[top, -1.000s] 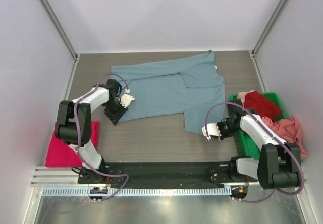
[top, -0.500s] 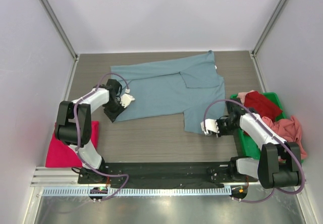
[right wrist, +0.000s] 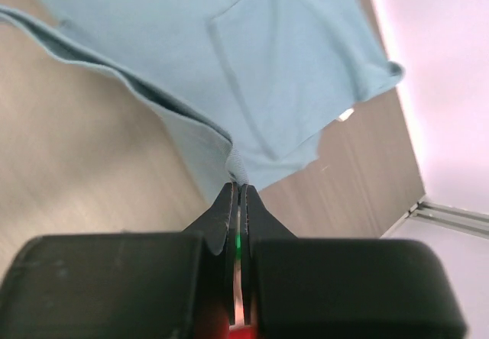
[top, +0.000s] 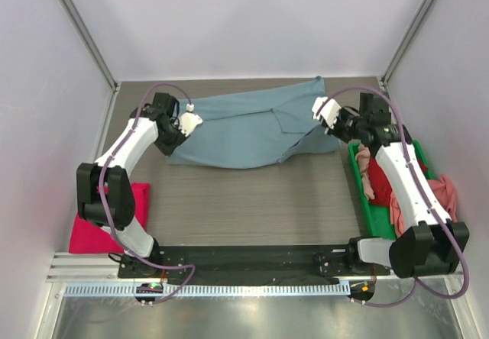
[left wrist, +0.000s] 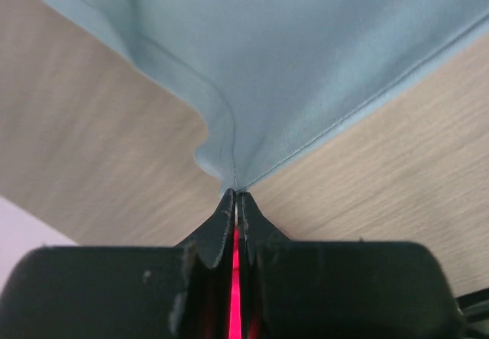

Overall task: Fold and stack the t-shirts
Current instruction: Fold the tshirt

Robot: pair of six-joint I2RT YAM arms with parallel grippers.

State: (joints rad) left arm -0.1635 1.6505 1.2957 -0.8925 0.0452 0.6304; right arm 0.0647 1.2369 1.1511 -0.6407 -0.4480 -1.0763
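The grey-blue t-shirt (top: pixel 244 129) lies across the far middle of the table, with its near part lifted and doubled over. My left gripper (top: pixel 179 131) is shut on the shirt's left corner; the left wrist view shows the tips (left wrist: pixel 235 194) pinching the hemmed corner of the shirt (left wrist: pixel 290 64). My right gripper (top: pixel 330 121) is shut on the shirt's right edge; the right wrist view shows its tips (right wrist: pixel 238 186) gripping a fold of the cloth (right wrist: pixel 260 56). A folded magenta-pink shirt (top: pixel 107 217) lies at the near left. A red shirt (top: pixel 380 179) and a salmon-pink shirt (top: pixel 443 194) lie in the bin.
The green plastic bin (top: pixel 365 201) stands along the right side, next to my right arm. White walls close in the table at the back and on both sides. A black base rail (top: pixel 244 259) runs along the near edge.
Both grippers have moved from the shirt's near edge toward the far side, carrying the cloth with them. The shirt is now narrower front to back and doubled over.
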